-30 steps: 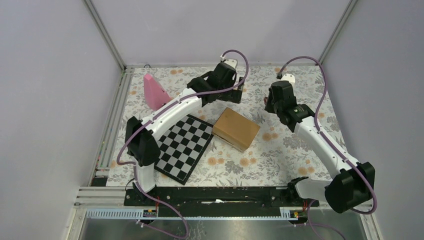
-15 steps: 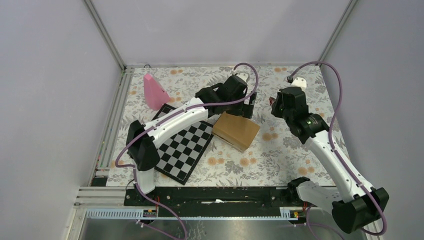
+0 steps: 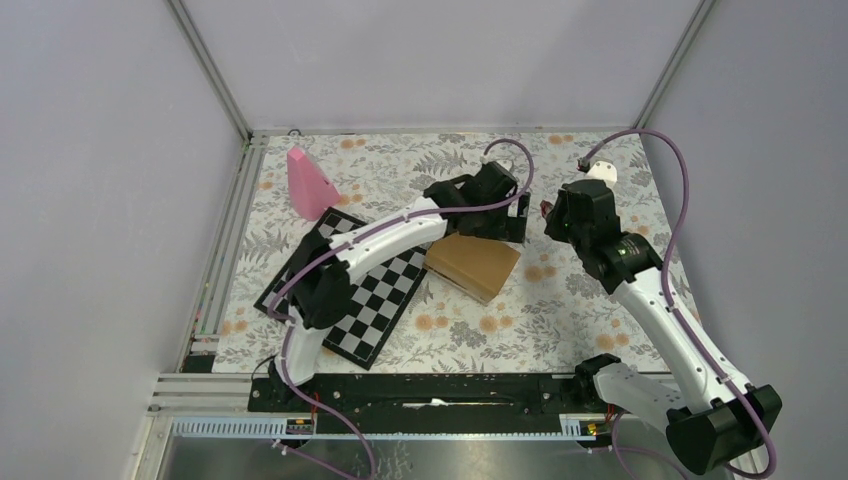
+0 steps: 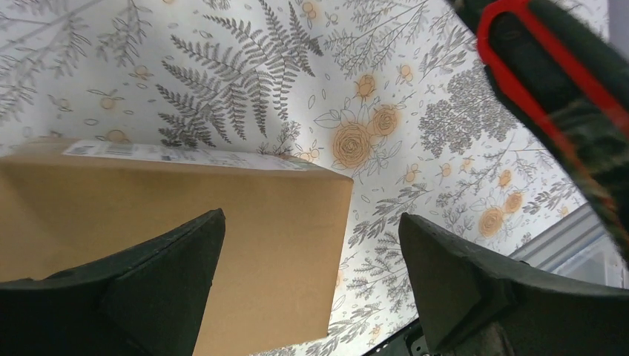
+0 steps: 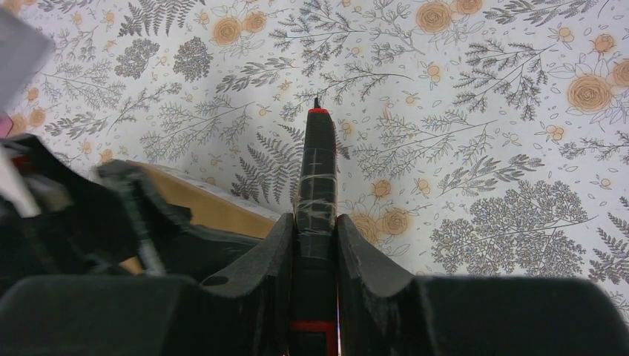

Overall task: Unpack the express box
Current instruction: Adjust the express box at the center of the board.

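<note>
The express box [image 3: 472, 266] is a small brown carton lying flat on the flowered cloth at the table's middle. My left gripper [image 3: 507, 222] hangs open over its far right corner. In the left wrist view the open gripper [image 4: 311, 222] straddles the box's [image 4: 170, 215] right edge without touching it. My right gripper [image 3: 553, 210] is just right of the left one, shut on a black and red cutter [image 5: 317, 170] whose tip points at the cloth. In the right wrist view the gripper [image 5: 313, 222] sits beside the box [image 5: 215, 208].
A chessboard [image 3: 360, 290] lies left of the box, touching it. A pink cone [image 3: 308, 182] stands at the far left. A metal frame rail [image 3: 225, 240] runs along the left edge. The cutter also shows in the left wrist view [image 4: 549, 81].
My left gripper has moved right and nearer, from behind the box to over its far right corner. My right gripper has shifted slightly right with the cutter. The box has not moved.
</note>
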Available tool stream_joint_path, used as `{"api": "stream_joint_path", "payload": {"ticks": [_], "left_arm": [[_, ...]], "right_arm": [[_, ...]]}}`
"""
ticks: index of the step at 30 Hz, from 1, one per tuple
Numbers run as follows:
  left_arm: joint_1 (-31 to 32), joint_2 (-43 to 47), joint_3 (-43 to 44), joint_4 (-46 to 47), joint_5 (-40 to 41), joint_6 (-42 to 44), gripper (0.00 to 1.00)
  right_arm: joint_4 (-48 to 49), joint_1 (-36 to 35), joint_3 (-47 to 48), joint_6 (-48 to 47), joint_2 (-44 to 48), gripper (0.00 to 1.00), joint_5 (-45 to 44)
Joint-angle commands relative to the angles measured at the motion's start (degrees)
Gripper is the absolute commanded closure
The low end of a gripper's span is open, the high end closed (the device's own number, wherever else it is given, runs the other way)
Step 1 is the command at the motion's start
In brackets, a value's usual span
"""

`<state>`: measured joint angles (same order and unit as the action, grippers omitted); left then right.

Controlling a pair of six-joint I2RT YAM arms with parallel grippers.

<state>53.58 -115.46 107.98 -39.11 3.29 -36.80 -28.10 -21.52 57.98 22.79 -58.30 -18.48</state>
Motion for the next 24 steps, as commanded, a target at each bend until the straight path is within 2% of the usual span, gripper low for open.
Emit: {"api": "stream_joint_path", "payload": {"ticks": [1,11,24], "left_arm": [[0.82,-3.32,4.18,0.99,0.23,-3.62,0.03],[0.15,-10.72,8.54,-0.43,3.01,-4.40,0.03],[-3.94,-19.83,14.01,-1.98,1.09,-5.14,0.03]], "right_arm": [[-0.08,0.30,1.05,-0.14,2.10,1.00,-1.64],[-2.04,0.34,1.98,-0.48,4.96,1.00,-2.97],[-2.37,0.34,1.09,-0.79,5.00,1.00,-3.49]]}}
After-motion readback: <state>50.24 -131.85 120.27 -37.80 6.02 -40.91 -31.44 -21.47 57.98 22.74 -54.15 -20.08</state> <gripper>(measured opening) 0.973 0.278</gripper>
